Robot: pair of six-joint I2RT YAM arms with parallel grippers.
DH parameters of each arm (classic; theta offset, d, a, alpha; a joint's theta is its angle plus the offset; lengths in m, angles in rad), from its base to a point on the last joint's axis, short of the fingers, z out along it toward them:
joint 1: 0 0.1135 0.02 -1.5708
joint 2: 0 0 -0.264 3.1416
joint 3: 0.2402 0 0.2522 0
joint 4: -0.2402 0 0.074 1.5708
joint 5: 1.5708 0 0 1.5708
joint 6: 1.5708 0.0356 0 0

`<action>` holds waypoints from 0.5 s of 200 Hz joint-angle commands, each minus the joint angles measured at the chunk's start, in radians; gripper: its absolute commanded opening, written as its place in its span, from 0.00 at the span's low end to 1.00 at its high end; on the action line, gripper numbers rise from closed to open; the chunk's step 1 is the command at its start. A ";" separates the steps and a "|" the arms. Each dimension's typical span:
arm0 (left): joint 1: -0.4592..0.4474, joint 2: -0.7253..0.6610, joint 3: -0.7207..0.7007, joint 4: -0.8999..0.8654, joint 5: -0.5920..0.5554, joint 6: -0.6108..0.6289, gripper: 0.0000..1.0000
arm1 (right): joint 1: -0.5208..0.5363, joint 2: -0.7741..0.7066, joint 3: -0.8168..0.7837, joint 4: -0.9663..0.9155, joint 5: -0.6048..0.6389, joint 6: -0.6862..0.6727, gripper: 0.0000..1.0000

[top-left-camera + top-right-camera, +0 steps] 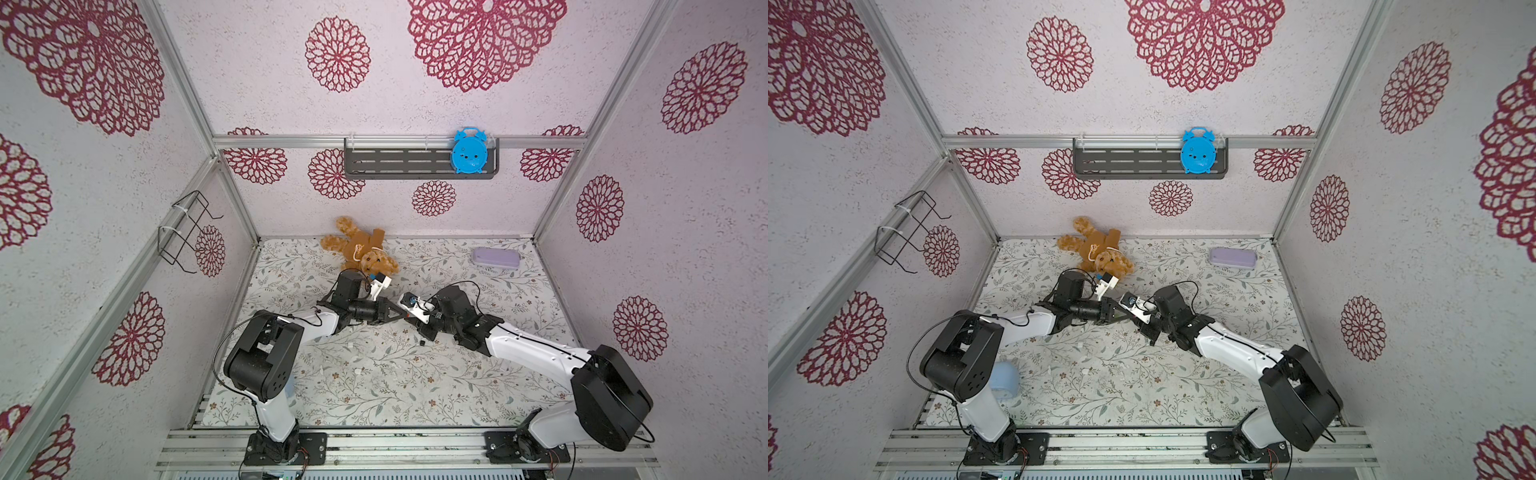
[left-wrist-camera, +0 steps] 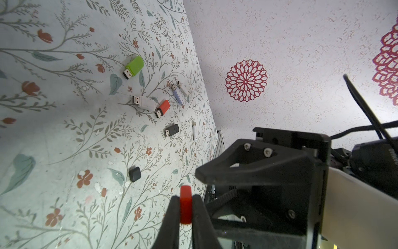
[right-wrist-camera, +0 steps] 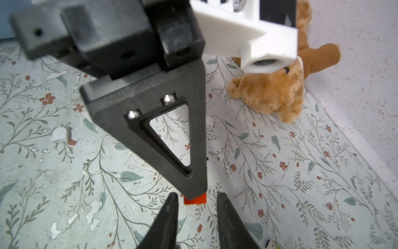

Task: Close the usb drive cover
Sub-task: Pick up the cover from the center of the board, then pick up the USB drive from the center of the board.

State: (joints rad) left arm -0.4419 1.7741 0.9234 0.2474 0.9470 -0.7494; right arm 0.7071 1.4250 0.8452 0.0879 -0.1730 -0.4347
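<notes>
- Floral mat [image 1: 457, 374] under rosette-papered walls set the scene. A bear [image 1: 361, 247] lay at its far edge, and I placed everything from that bear.
- Your left gripper [image 2: 185, 199] sat just on the arms' side of the bear. It was pinched tight on a small red piece with a rounded end poking out. I took this for the cap [image 2: 185, 194], since the red drive lay uncapped.
- Your right gripper [image 3: 197, 196] met it tip to tip, equally near the bear. Its fingers [image 3: 170, 215] stood narrowly apart on either side of the cap, with a gap on each side, gripping nothing.
- The red drive [image 2: 163, 108] lay on the mat with its plug bare, well apart from the bear and toward the arms. It was just beside a white drive [image 2: 144, 103], perhaps touching it. A green drive [image 2: 134, 66] and a black drive [image 2: 171, 130] lay near.
- You should have expected the cap to be light, stiff, slick plastic that twists out of a pinch easily. Holding it by the flat sides would keep its open mouth clear.
- The red drive looked just as light and likely to skid on the mat. You would do best to take it across the body, behind the plug. A crooked push would probably jam rather than seat.
</notes>
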 commanded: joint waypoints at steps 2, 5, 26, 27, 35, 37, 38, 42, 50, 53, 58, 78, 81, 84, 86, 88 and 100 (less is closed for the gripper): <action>0.006 -0.045 0.003 -0.005 -0.027 0.013 0.10 | -0.038 -0.079 -0.033 -0.040 0.050 0.026 0.40; 0.006 -0.048 0.002 -0.005 -0.029 0.013 0.11 | -0.046 -0.086 -0.040 -0.044 0.050 0.030 0.40; 0.017 -0.069 -0.005 -0.008 -0.036 0.009 0.11 | -0.102 -0.143 -0.070 -0.076 0.087 0.065 0.44; 0.018 -0.071 -0.005 -0.009 -0.036 0.009 0.11 | -0.106 -0.145 -0.069 -0.078 0.089 0.067 0.44; 0.019 -0.079 -0.007 -0.016 -0.043 0.013 0.12 | -0.138 -0.158 -0.073 -0.092 0.105 0.096 0.45; 0.019 -0.082 -0.007 -0.018 -0.044 0.014 0.11 | -0.147 -0.160 -0.072 -0.097 0.111 0.104 0.45; 0.019 -0.083 -0.007 -0.018 -0.046 0.015 0.11 | -0.151 -0.161 -0.070 -0.101 0.114 0.110 0.45; 0.020 -0.088 -0.010 -0.020 -0.050 0.016 0.11 | -0.169 -0.165 -0.068 -0.112 0.124 0.128 0.45; 0.023 -0.099 -0.016 -0.019 -0.059 0.015 0.11 | -0.209 -0.165 -0.059 -0.146 0.123 0.162 0.45; 0.024 -0.102 -0.017 -0.019 -0.063 0.015 0.11 | -0.225 -0.162 -0.053 -0.162 0.116 0.169 0.45; 0.025 -0.109 -0.020 -0.019 -0.068 0.014 0.11 | -0.250 -0.155 -0.042 -0.191 0.108 0.186 0.45; 0.026 -0.137 -0.033 -0.018 -0.094 0.011 0.11 | -0.338 -0.101 0.007 -0.306 0.077 0.254 0.45; 0.025 -0.142 -0.037 -0.018 -0.097 0.010 0.11 | -0.348 -0.091 0.016 -0.323 0.064 0.260 0.46; 0.026 -0.146 -0.037 -0.019 -0.101 0.010 0.11 | -0.359 -0.079 0.022 -0.342 0.047 0.264 0.46; 0.027 -0.150 -0.040 -0.018 -0.104 0.009 0.11 | -0.365 -0.071 0.027 -0.354 0.036 0.266 0.46; 0.027 -0.153 -0.040 -0.019 -0.106 0.010 0.11 | -0.369 -0.063 0.031 -0.363 0.030 0.269 0.46; 0.029 -0.168 -0.045 -0.022 -0.112 0.008 0.11 | -0.391 -0.012 0.056 -0.411 0.024 0.283 0.46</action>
State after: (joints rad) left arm -0.4232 1.6524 0.8955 0.2386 0.8688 -0.7498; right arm 0.3607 1.3407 0.8429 -0.1650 -0.1036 -0.2409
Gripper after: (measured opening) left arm 0.113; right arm 0.457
